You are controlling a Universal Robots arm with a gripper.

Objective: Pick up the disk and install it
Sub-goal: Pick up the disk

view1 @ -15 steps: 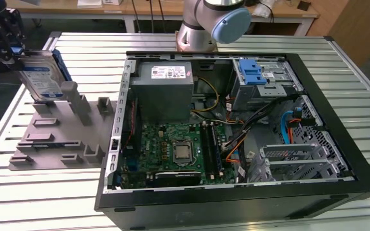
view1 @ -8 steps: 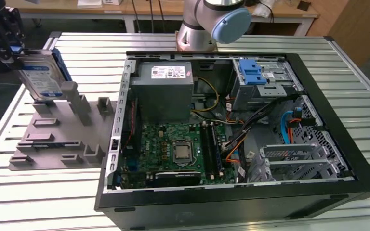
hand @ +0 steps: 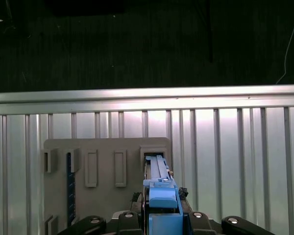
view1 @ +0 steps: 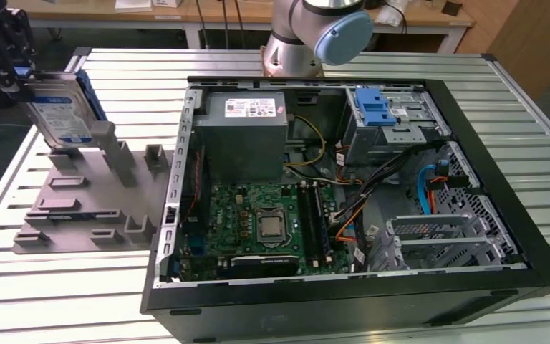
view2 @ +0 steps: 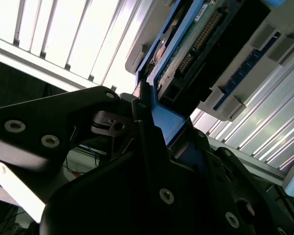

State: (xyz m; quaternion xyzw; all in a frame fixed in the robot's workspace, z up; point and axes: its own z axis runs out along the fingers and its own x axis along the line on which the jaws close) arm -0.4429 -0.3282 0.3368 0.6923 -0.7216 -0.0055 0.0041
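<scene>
While the exterior view is in hand: at its left, the gripper [view1: 19, 75] is clamped on the top of the disk [view1: 60, 115], which stands upright over the grey holder [view1: 84, 208], beside the open computer case [view1: 351, 179]. In the second wrist view, dark fingers [view2: 144, 134] pinch its blue frame [view2: 167, 120]. In the first wrist view, that frame's edge lines up with a holder slot.

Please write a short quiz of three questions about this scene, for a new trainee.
1. True or false: the disk lies flat inside the computer case.
2. Choose one. The gripper is shut on: A the disk, B a cable, C a fan.
3. Fill in: the disk stands on edge at the grey slotted ____ beside the computer case.
Key: 1 false; 2 A; 3 holder.
</scene>
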